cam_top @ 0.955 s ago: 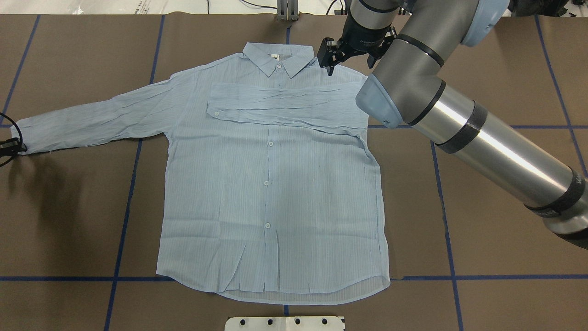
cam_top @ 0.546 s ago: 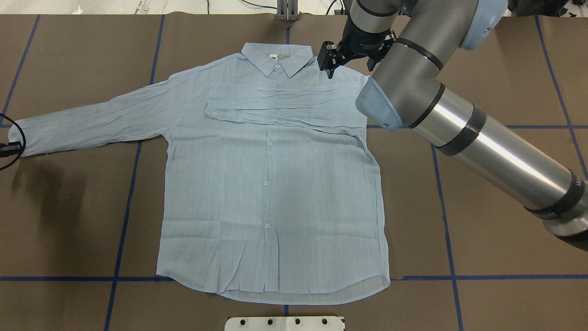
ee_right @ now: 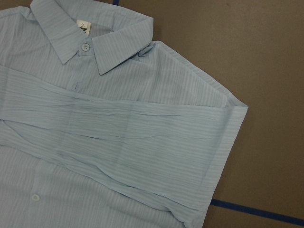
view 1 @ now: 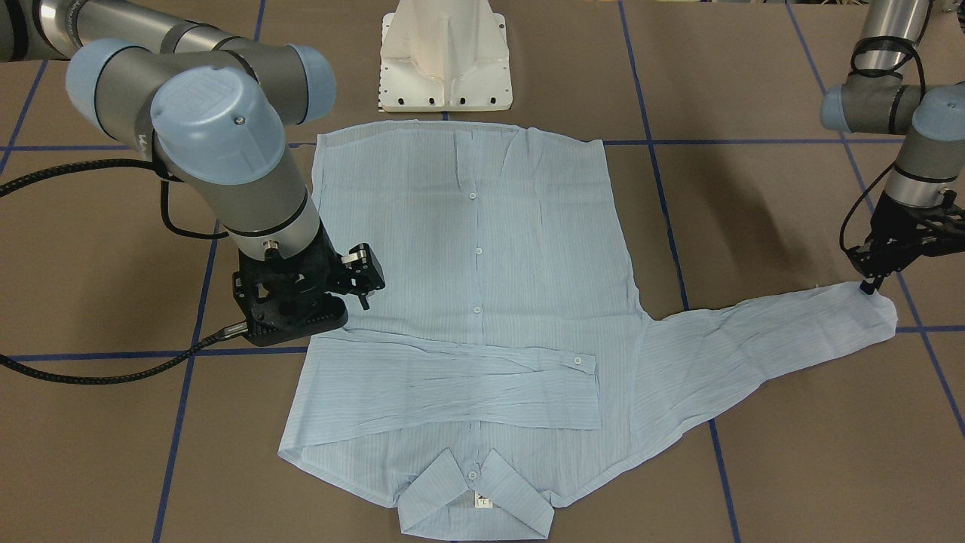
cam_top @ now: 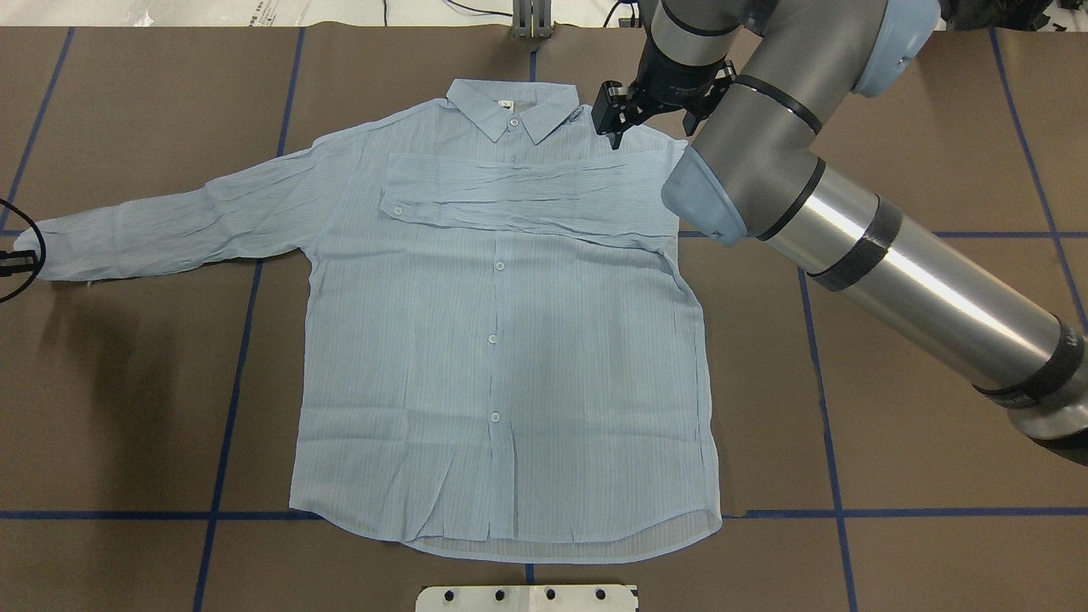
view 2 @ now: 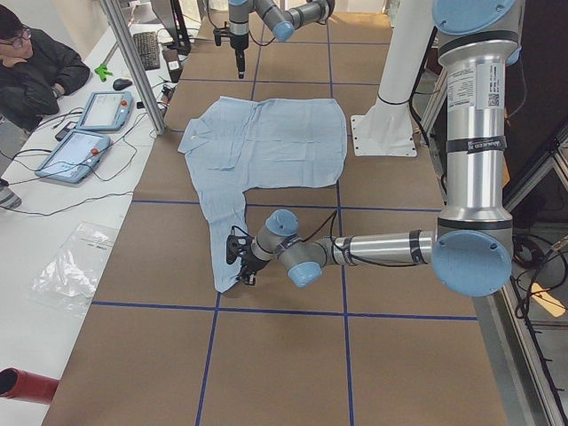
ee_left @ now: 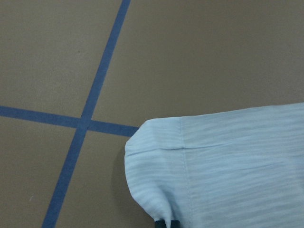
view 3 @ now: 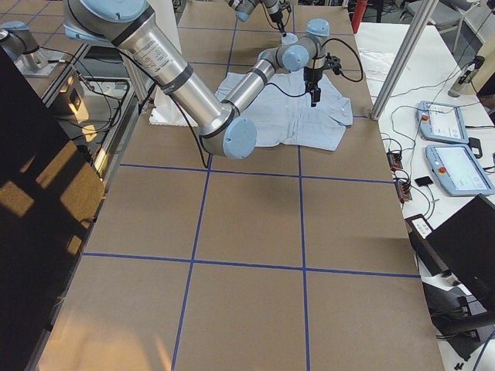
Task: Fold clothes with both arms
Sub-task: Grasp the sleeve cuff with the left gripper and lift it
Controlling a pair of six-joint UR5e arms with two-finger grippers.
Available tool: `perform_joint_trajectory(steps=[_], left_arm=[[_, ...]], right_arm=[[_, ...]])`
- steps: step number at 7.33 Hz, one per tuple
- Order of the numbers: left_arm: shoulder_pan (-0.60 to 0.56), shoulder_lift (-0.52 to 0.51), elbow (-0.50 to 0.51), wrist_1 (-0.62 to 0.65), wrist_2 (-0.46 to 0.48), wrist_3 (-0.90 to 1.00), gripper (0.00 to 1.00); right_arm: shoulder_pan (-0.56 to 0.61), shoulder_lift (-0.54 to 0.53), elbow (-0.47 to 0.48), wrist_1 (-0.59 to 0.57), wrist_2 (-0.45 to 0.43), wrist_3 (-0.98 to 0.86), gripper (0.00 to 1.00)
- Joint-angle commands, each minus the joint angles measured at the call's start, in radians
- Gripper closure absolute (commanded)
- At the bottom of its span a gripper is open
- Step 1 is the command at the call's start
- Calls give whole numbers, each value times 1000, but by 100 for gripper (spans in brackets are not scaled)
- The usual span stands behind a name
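Second sleeve fold: left fingers [view 1: 869, 286] pinch the shirt cuff [view 1: 878, 313]; right fingers are open. Next, carry it across the folded sleeve [view 1: 452, 385]

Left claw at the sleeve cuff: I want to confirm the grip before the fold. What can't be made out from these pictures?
Left claw: nothing; it pinches the shirt cuff. It shows in the front-facing view, but is cut off by the left edge overhead and by the bottom edge of the left wrist view.
Right claw: nothing; it is open. The fingertips show overhead, but the right wrist view misses them.
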Motion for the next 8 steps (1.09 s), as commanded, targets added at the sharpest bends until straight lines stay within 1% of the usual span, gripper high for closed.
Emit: perform_joint_trajectory(steps=[1,4,5,6,7,8], left_arm=[[-28,-4,-64,69,-2,22,100],[-40,-40,-261,289,-4,58,100],[-40,-74,-286,317,-4,47,100],[-38,-118,-300,333,-6,17,100],[-35,-223,-300,436,-6,-37,100],[-29,-355,-303,578,-7,-83,100]], right_arm=[[-1,-12,1,12,1,0,0],[2,-26,7,19,3,-6,0],[4,-44,10,41,3,-6,0],[10,-50,11,40,3,-6,0],[26,-72,19,40,9,-12,0],[43,-99,27,39,13,-17,0]])
